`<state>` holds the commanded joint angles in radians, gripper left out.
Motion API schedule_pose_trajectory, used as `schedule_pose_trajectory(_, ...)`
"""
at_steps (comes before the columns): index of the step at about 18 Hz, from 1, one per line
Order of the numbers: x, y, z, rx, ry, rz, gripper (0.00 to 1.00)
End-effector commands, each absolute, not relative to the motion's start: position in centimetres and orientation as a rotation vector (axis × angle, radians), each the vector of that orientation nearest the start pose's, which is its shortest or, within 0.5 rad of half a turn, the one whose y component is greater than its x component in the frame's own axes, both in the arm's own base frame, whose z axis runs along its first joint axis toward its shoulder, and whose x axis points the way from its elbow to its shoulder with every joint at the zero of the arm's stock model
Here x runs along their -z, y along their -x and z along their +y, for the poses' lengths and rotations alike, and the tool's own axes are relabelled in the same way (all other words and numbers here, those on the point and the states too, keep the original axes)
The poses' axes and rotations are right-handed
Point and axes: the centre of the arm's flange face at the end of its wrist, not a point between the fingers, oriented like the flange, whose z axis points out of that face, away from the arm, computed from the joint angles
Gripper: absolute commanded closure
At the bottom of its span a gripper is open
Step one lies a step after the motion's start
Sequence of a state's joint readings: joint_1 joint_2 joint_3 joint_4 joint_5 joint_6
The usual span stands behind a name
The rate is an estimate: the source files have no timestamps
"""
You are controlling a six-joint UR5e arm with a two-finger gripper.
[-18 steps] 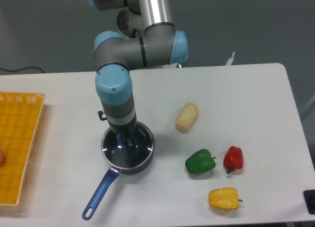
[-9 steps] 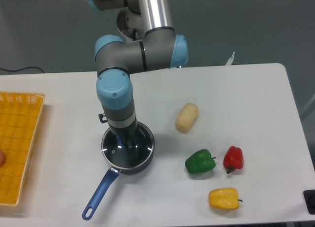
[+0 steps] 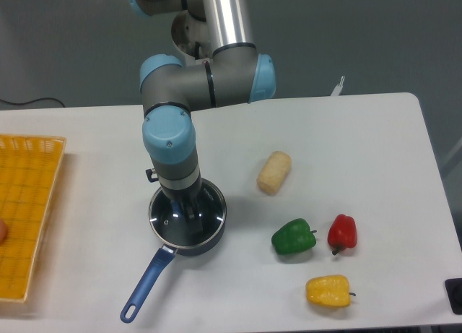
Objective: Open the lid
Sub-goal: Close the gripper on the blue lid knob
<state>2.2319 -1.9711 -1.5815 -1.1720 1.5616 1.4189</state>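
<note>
The lid (image 3: 208,219), a clear glass disc with a thin metal rim, lies flat on the dark blue saucepan (image 3: 189,240) at the table's front centre-left. My gripper (image 3: 186,211) points straight down onto the middle of the lid. Its dark fingers (image 3: 178,206) stand slightly apart on either side of the centre, open. They partly hide the blue knob. The pan's long blue handle (image 3: 146,282) points toward the front left.
A beige bread roll (image 3: 274,172) lies right of the pan. A green pepper (image 3: 293,237), a red pepper (image 3: 342,232) and a yellow pepper (image 3: 328,290) sit at the front right. A yellow basket (image 3: 25,203) occupies the left edge.
The arm's wrist has shifted slightly right and lower over the pan. The lid still rests on the saucepan.
</note>
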Motion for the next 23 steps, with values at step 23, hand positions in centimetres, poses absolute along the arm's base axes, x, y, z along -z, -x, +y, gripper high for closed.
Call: schedule_pose_trajectory(23, -28.2, 27.4, 57.0, 0.064, 2.898, 1.226, 0.18)
